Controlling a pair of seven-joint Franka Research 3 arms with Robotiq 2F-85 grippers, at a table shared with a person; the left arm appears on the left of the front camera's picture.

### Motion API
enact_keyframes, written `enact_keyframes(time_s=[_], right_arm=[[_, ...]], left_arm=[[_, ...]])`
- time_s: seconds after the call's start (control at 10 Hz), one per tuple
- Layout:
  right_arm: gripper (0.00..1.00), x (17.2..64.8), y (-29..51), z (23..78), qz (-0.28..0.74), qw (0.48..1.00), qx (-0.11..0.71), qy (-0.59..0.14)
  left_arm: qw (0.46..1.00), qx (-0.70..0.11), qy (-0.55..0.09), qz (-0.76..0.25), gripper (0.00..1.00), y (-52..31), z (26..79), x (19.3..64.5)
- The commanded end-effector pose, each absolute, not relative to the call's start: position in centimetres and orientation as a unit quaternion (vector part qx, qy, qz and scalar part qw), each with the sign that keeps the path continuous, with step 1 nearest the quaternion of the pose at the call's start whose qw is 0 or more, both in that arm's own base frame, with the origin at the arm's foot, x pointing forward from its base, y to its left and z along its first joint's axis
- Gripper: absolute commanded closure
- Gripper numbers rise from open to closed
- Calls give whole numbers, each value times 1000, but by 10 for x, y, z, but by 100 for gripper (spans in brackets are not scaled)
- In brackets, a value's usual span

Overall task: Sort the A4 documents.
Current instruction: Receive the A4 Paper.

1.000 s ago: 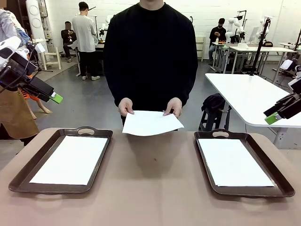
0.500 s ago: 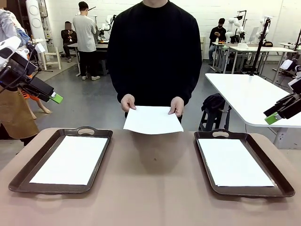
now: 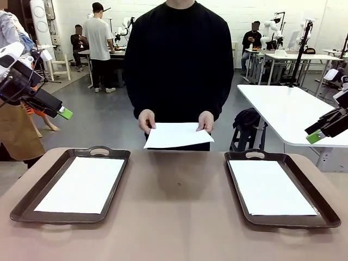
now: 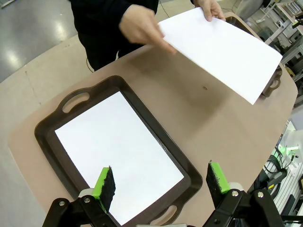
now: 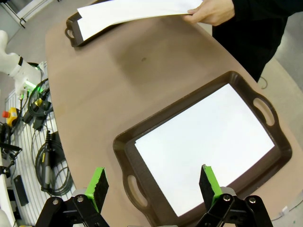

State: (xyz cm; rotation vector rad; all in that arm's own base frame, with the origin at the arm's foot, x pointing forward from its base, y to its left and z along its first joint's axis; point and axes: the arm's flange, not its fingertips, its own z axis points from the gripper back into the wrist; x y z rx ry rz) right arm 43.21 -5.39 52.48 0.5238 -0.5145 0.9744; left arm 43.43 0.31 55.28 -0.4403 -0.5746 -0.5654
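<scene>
Handover pending — person's hands offer one A4 sheet above the table's far edge, between both claws and well ahead of them.
Left gripper and right gripper hang released, each over a sheet-filled tray; next move needs an edge pinch — sheet thin, blank, white, probably floppy.

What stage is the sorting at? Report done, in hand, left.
Done: one sheet lies in the left tray and more than one in the right tray. In hand: the person's hands hold a sheet out above the table's far edge. Left: that sheet is not yet in a tray; the left gripper and right gripper hang with open jaws, holding nothing.
</scene>
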Motion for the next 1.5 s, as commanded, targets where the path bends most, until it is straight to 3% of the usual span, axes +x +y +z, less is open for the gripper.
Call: enact_keyframes(time_s=[0.0,1.4], right_arm=[[0,433,-54,524,457,821,241,-243],[0,433,-54,524,457,821,241,-243]], left_arm=[[897,-209,-278,-274,0,2,553,434],[897,-209,-278,-274,0,2,553,434]])
